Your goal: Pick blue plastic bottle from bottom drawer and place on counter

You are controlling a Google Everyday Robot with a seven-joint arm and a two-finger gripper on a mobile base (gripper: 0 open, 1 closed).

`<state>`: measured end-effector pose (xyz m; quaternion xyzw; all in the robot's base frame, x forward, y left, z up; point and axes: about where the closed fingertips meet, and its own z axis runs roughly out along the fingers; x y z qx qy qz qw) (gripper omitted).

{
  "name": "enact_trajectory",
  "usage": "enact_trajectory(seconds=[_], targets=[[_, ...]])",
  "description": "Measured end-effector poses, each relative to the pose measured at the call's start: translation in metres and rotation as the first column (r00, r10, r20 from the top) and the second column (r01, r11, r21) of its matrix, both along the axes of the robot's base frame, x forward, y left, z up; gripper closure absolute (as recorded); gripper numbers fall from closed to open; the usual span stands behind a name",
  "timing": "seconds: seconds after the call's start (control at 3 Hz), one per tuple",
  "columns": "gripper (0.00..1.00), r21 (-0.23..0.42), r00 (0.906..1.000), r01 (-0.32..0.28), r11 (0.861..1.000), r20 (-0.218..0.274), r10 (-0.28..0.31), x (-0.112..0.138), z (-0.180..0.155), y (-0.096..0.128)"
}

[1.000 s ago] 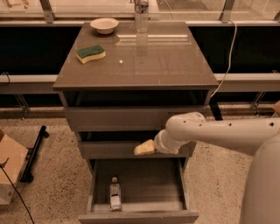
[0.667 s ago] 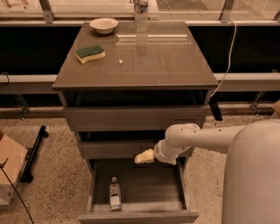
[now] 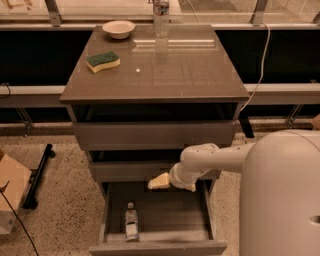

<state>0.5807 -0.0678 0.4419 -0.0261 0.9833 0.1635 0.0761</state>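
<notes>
The blue plastic bottle (image 3: 131, 221) lies in the open bottom drawer (image 3: 165, 231), at its left side, cap pointing toward the cabinet. My gripper (image 3: 159, 181) hangs over the back of the drawer, just below the middle drawer front, above and to the right of the bottle and apart from it. My white arm reaches in from the right. The counter (image 3: 185, 70) is the glossy top of the cabinet above.
On the counter stand a green-and-yellow sponge (image 3: 103, 61), a white bowl (image 3: 118, 28) and a second clear bottle (image 3: 161, 15) at the back edge. A cardboard box (image 3: 10, 192) and a black stand (image 3: 37, 175) sit on the floor at left.
My arm has moved left and lower, bringing the gripper down toward the open bottom drawer. The bottle has not moved.
</notes>
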Motion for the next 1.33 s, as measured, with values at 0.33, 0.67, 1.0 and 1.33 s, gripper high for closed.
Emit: enact_trajectory(seconds=[0.33, 0.67, 1.0, 1.33], targets=[[0.0, 0.001, 0.9989, 0.031, 1.0, -0.036, -0.031, -0.009, -0.039, 0.031], [0.0, 0.005, 0.9973, 0.047, 0.999, -0.057, -0.047, -0.014, -0.064, 0.046], [0.0, 0.042, 0.9945, 0.052, 0.998, -0.093, -0.048, -0.015, -0.103, 0.06], [0.0, 0.042, 0.9945, 0.052, 0.998, -0.093, -0.048, -0.015, -0.103, 0.06]])
